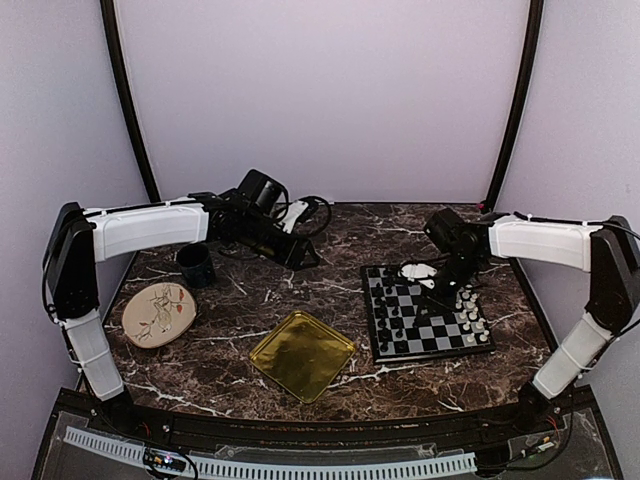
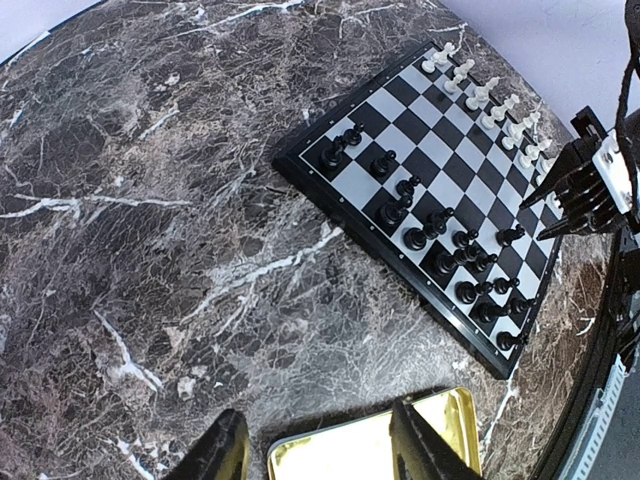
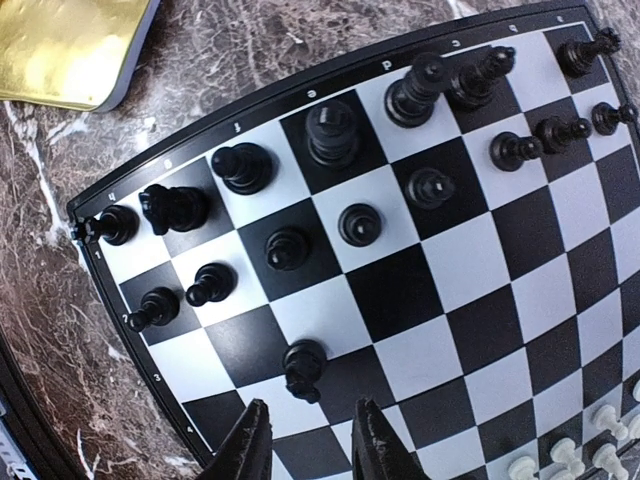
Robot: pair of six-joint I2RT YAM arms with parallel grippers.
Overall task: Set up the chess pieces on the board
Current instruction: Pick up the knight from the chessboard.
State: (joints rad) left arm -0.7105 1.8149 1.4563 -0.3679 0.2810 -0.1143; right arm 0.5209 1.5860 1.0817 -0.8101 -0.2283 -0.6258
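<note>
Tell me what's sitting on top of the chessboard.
Black pieces crowd one side of the board, white pieces line the opposite edge. The right gripper hangs above, open; squares under its fingers are hidden.

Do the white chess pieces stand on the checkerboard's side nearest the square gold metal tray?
No, black pieces stand there; white pieces line the opposite edge.

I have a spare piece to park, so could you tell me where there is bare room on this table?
Bare marble lies between the plate, the gold tray and the board; the board's middle, between black pieces and white pieces, is mostly free. Crowded: both board ends and the cables at the near edge.
</note>
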